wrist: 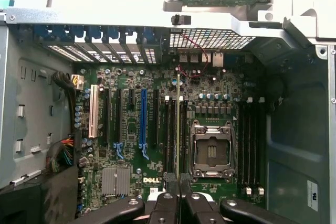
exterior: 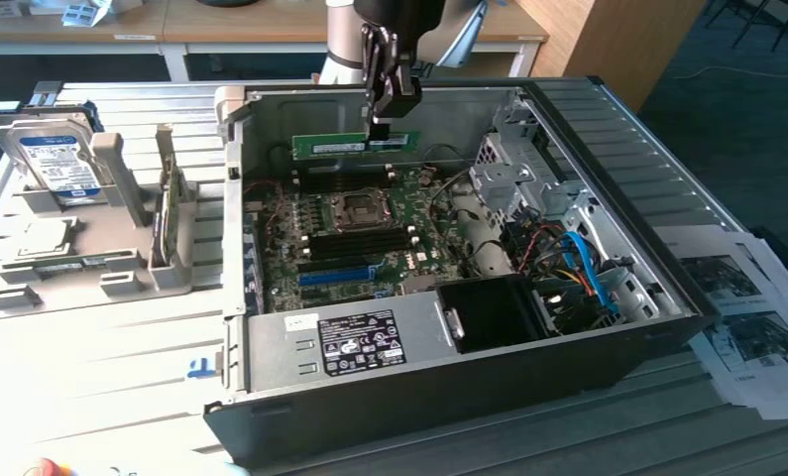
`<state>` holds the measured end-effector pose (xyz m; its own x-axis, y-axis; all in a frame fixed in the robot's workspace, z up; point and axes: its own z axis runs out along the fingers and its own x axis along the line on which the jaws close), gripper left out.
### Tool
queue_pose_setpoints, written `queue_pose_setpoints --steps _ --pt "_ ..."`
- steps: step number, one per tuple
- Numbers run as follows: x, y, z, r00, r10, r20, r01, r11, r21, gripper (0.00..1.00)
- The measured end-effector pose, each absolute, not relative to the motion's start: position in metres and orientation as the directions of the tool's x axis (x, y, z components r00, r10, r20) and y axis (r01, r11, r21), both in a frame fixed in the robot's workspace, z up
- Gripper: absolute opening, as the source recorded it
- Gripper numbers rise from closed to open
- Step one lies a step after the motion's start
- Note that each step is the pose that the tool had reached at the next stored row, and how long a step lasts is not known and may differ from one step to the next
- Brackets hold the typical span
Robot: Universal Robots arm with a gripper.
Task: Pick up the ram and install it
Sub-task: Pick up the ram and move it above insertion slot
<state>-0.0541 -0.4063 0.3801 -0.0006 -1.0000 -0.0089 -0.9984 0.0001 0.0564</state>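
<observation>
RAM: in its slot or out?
Out. The gripper holds the ram on edge above the motherboard; in the wrist view its thin edge hangs over the slots beside the processor socket.

The top edge of the exterior view cuts off the arm (exterior: 343,40), and the tool (exterior: 391,129) covers part of the ram (exterior: 334,146), whose sticker print is too small to read. The papers (exterior: 750,317) run off the exterior view's right edge. In the wrist view the ram's (wrist: 178,124) end is hidden inside the tool (wrist: 178,184).
</observation>
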Motion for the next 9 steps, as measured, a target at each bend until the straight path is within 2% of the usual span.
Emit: queue_pose_setpoints --steps 9 --pt "-0.052 -0.4063 0.3801 -0.001 -1.0 -0.009 -0.998 0.0 0.056 0.12"
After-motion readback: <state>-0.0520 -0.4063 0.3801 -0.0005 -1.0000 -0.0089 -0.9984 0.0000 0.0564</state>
